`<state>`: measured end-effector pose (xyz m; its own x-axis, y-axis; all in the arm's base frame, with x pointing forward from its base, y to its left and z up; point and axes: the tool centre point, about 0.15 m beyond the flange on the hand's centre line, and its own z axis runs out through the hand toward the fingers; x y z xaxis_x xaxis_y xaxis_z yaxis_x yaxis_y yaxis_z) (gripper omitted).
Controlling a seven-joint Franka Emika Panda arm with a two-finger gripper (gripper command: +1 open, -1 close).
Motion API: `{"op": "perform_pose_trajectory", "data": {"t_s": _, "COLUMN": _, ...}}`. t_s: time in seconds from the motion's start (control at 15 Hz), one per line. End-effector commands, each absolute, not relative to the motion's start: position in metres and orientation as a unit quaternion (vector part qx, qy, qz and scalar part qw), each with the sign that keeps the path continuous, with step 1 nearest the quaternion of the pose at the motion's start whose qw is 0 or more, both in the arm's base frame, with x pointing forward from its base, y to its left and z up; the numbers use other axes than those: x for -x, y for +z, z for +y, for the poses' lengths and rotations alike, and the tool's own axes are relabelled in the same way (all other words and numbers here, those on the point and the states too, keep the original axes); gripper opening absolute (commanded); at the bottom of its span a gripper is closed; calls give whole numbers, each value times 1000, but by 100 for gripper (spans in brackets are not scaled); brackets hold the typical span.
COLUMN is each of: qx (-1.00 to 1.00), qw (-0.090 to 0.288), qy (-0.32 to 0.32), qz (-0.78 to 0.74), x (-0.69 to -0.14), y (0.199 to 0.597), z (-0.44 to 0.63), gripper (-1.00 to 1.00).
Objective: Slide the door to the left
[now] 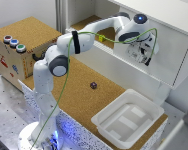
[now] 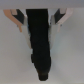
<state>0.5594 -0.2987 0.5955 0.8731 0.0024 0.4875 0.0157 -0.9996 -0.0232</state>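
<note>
Cork-topped bench (image 1: 79,102) fills the lower part of the exterior view, and nearest the camera on it sits a white plastic tray (image 1: 128,121), toward the exterior view's right. A little farther in, a small dark object (image 1: 93,85) lies on the bare cork, well apart from the tray. To the exterior view's left stands a cork-faced box (image 1: 16,55) with three coloured buttons (image 1: 14,43) on top. From its base at the near edge the Franka arm (image 1: 56,62) reaches across all of this, a green cable (image 1: 69,75) looping along it.

Farthest back is the white cabinet (image 1: 144,20), and the door (image 1: 166,57) is the plain white panel covering its half toward the exterior view's right, with an opening showing cork to its left. The gripper (image 1: 144,56) hangs right against the panel face. The wrist view shows only a dark bar between two pale finger shapes against white, too blurred to read, but the claw is part open; I cannot tell whether it has the handle.

The step in hand looks like engaging the door before the push leftward. The risk is a poor purchase: if the fingers only graze the smooth panel they may skid along it and leave it behind. Pressing too hard inward could bind the panel in its track. The cable could also snag as the arm sweeps.
</note>
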Motion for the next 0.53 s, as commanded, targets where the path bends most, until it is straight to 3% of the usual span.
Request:
{"op": "perform_pose_trajectory", "data": {"t_s": 0.0, "qx": 965, "qw": -4, "qy": -257, "qz": -52, "x": -593, "y": 570, "z": -257, "gripper": -100}}
{"op": "perform_pose_trajectory", "data": {"t_s": 0.47, "qx": 964, "qw": 1, "qy": -260, "qz": -54, "x": -588, "y": 572, "z": -181, "gripper": -100}}
